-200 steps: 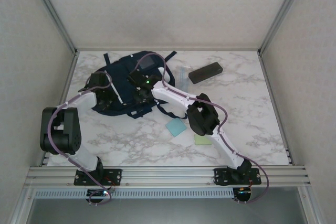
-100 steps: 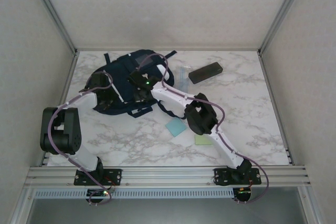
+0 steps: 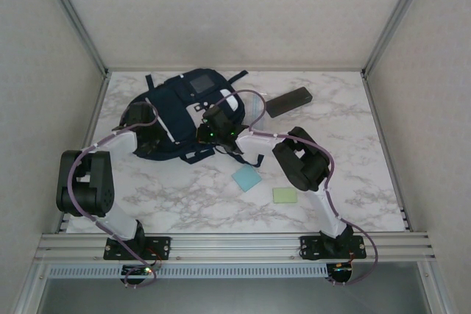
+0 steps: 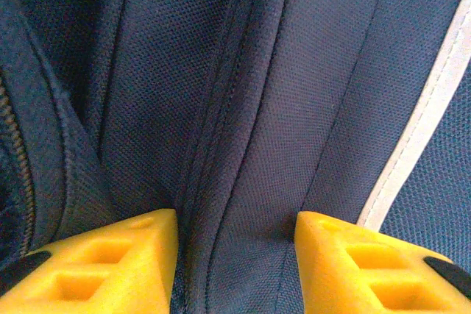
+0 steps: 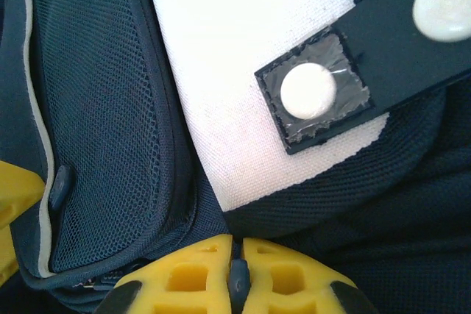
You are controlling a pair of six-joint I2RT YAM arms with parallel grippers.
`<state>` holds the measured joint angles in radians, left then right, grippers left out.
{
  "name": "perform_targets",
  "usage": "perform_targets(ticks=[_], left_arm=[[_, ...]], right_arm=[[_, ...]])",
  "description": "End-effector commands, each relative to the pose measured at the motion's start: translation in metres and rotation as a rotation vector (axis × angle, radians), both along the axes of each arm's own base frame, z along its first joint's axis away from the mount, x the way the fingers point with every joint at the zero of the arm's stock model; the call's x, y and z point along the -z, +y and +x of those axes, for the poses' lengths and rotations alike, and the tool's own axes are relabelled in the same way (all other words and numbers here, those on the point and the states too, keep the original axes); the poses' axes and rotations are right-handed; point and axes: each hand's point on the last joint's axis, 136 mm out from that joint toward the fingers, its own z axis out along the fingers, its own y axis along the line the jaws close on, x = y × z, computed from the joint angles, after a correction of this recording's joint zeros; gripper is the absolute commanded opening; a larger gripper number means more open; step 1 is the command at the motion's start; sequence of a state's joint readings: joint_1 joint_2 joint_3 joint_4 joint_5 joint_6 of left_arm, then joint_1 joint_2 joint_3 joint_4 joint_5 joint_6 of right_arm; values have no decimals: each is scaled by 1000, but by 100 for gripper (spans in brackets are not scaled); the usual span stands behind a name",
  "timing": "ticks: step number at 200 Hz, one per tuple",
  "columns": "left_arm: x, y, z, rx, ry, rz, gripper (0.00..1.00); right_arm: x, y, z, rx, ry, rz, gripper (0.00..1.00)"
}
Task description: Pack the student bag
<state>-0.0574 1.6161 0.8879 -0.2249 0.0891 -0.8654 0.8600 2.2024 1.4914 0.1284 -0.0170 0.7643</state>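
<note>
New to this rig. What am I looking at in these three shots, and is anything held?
Two robot arms, the left arm and the right arm, are bolted at the near edge of a marble table. The wide picture comes from a fixed camera above and behind them. The two close-ups come from wrist cameras, and the yellow blocks are the fingers. On the table lie the navy student bag, a black case, a blue pad and a green pad. The left pincer is open against the bag fabric, not gripping it. The right pincer is shut at the bag; whether it holds anything I cannot tell.
</note>
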Motion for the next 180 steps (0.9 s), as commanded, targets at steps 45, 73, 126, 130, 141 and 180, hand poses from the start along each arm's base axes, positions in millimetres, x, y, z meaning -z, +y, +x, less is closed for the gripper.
perform_targets(ticks=[45,73,126,130,141,180], left_arm=[[31,-20,-13,50,109,-64,48],[32,-23,-11,62,117,-69,48],[23,-22,-9,75,113,-48,54],[22,-21,-9,75,112,-44,55],[16,-19,-10,81,106,-27,58],[-18,-17,-11,125,56,28,61]], right_arm=[[-21,60,-40,-432,-318,-186,0],[-4,62,-47,-539,-380,-352,3],[-30,53,-38,-529,-386,-371,47],[-35,51,-36,-516,-376,-359,48],[-47,43,-33,-478,-346,-326,53],[-71,-11,-15,-305,-218,-307,62]])
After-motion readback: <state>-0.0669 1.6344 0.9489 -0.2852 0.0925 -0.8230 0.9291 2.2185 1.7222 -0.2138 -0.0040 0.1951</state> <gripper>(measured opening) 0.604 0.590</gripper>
